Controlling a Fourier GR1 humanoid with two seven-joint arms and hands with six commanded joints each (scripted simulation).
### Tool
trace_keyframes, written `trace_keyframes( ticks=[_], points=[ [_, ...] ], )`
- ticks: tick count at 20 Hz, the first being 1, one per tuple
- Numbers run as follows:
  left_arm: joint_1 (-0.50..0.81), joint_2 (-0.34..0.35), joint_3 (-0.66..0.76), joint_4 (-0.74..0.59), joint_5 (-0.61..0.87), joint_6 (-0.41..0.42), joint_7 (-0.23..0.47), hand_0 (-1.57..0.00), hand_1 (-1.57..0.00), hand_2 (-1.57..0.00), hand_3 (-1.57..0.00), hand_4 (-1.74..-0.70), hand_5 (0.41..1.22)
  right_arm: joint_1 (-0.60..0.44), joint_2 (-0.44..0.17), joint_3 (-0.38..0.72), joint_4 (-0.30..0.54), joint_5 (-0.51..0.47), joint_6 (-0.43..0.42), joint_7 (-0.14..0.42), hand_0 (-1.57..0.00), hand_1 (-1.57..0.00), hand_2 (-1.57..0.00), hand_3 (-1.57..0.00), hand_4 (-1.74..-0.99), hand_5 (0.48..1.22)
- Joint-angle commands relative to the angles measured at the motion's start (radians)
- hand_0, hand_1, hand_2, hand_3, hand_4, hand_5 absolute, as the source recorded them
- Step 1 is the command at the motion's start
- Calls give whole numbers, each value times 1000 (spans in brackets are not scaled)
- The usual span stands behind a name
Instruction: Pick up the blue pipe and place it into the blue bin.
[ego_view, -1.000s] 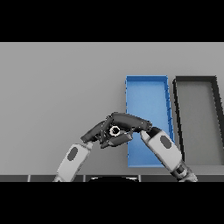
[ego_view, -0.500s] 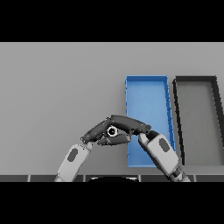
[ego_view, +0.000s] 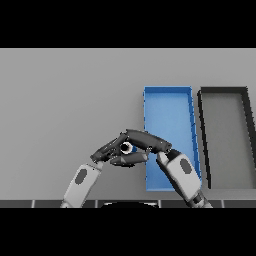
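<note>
Two bins sit toward the table's (ego_view: 65, 90) right side: blue bin (ego_view: 169, 102) and, just beside it on the right, a dark bin (ego_view: 223, 92), both long, running from mid-table toward the near edge. Far edge and whole left half of the table are open. Both hands meet near the near edge, just left of the blue bin's left wall. Right hand (ego_view: 147, 141) reaches leftward across that wall, fingers above and thumb below, curled round the blue pipe (ego_view: 127, 147). Only a small round end of the pipe shows between them; rest is hidden. Left hand (ego_view: 107, 149) comes in from the lower left, fingers straight, tips right at the pipe; can't tell if touching. Pipe is outside the bin, close to its left wall.
</note>
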Motion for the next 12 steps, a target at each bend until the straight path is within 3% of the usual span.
trace_keyframes(
  ticks=[1,3,6,9,11,12],
  points=[
    [4,-2,-3,11,-8,8,-12,-100,-93,-91,-71,-977,682,4,5,-2,-1,10,2,4,-1570,-1570,-1570,-1569,-1499,1219],
    [-4,-23,8,13,15,11,61,-64,-59,-58,-45,-974,607,10,14,-12,0,9,16,-16,-1570,-1570,-1570,-1570,-1499,1220],
    [17,-9,10,16,14,13,53,-32,-30,-29,-23,-967,544,4,39,-37,0,9,11,-14,-1571,-1571,-1571,-1570,-1497,1220],
    [5,-13,11,29,13,23,74,-16,-15,-14,-11,-969,512,-50,70,-93,0,-84,3,69,-1571,-1571,-1571,-1571,-1495,1221],
    [0,-7,9,32,4,28,79,-10,-9,-9,-7,-971,493,-113,81,-132,-8,-167,-33,168,-1571,-1571,-1571,-1571,-1494,1221],
    [10,-7,5,29,10,21,77,-8,-7,-7,-5,-973,489,-134,76,-157,-20,-228,-63,192,-1571,-1571,-1571,-1571,-1494,1221]
  ],
)
